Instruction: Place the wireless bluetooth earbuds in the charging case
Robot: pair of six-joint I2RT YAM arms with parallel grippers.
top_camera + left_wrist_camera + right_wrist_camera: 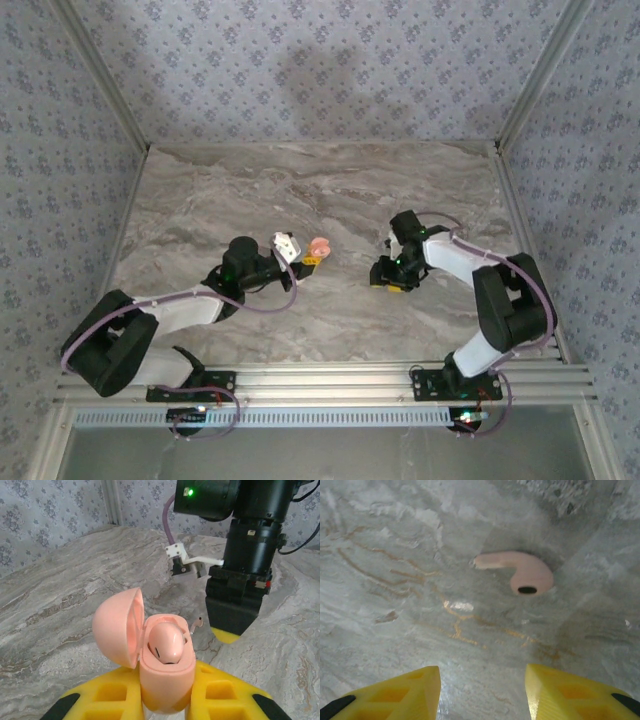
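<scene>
Pale pink and tiny, the loose earbud (pixel 520 572) lies on its side on the grey veined marble table (pixel 395 605). In the right wrist view its long axis runs across the picture: the stem tip points left, the rounded head sits at the right, and the head's dark oval opening faces down the picture toward the fingers. The right gripper (pixel 482 690) hangs over it with its yellow fingers (pixel 410 692) spread wide and nothing between them. The earbud is ahead of the gap, nearer the right-hand finger, touching neither.

The left gripper (pixel 167 700) is closed on the lower body of the charging case (pixel 167 672), one yellow finger on each side. The case is pink and stands roughly upright, with its domed lid (pixel 117 627) swung open to the left in the left wrist view and its cavity facing the camera. A seated earbud (pixel 167 642) already rests inside – only its rounded head with a short dark slit shows, so I cannot tell which way its stem runs.

From that same view the loose earbud (pixel 197 624) shows as a small stem on the marble just beyond the case, beside the yellow tip of the right gripper (pixel 227 632).

From above, the left gripper (pixel 308 258) holds the charging case (pixel 320 247) near the middle of the table (pixel 300 180), and the right gripper (pixel 385 278) points down at the marble to its right – the two grippers apart.
</scene>
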